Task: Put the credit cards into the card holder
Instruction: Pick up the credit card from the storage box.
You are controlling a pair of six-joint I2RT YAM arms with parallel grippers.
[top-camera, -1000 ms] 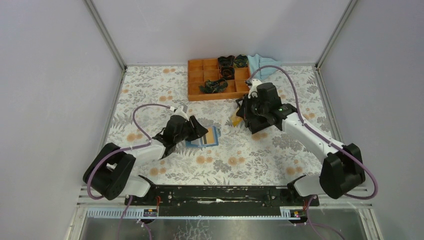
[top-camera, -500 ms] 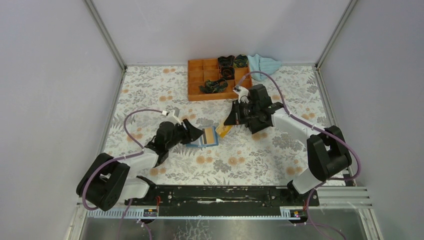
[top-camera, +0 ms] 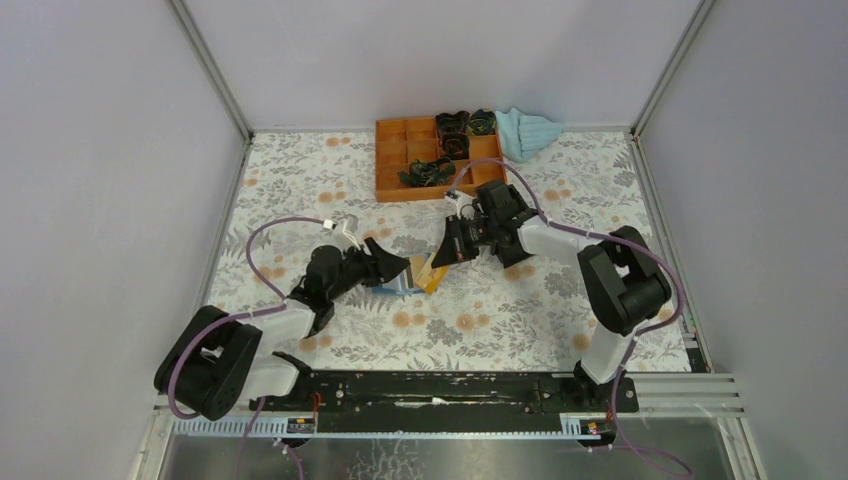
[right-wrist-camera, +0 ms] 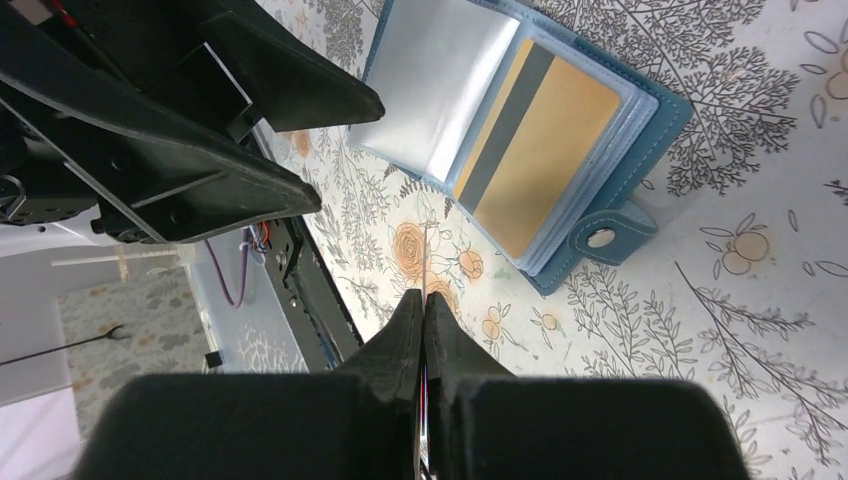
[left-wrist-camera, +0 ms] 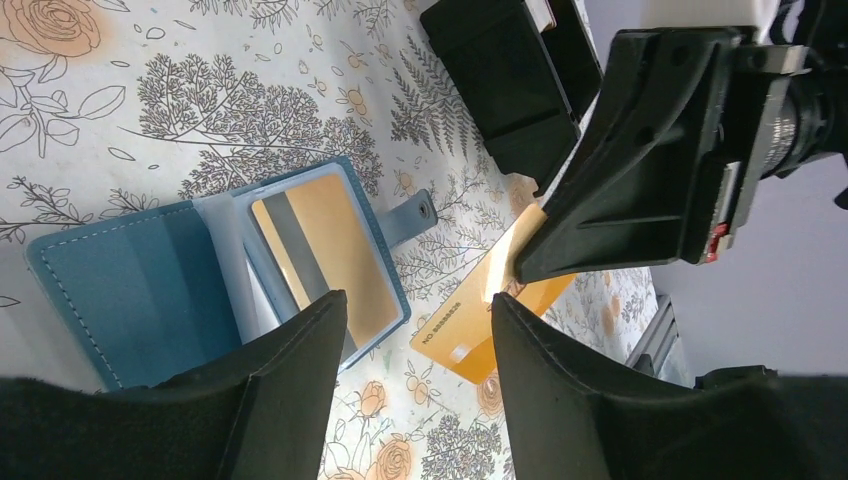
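Lying open, card holder [left-wrist-camera: 140, 290]: dark teal-blue case spread flat on the table near its middle, clear sleeves fanned up, clasp tab toward the right arm.
Sleeved credit card [left-wrist-camera: 325, 250]: tan-orange with a grey stripe, inside the top clear sleeve of the holder.
Tan-orange credit card [left-wrist-camera: 478, 325]: tilted, just beside the holder's clasp edge; whether its low corner touches the table cannot be told.
Right gripper [right-wrist-camera: 422, 300]: clenched on the upper edge of the tan-orange credit card.
Left gripper [left-wrist-camera: 412, 315]: fingers spread apart, gripping nothing, poised over the holder's near side.
Table [top-camera: 300, 170]: covered in a white print of grey leaves and orange flowers.
Orange tray [top-camera: 381, 160]: at the far edge, dark tangled items in several compartments.
Light blue cloth [top-camera: 527, 131]: crumpled just right of the tray.
Black rail [top-camera: 440, 386]: along the near edge, carrying both arm bases.
Walls [top-camera: 100, 150]: plain pale lavender-grey on three sides, with metal posts [top-camera: 212, 72] at the far corners.
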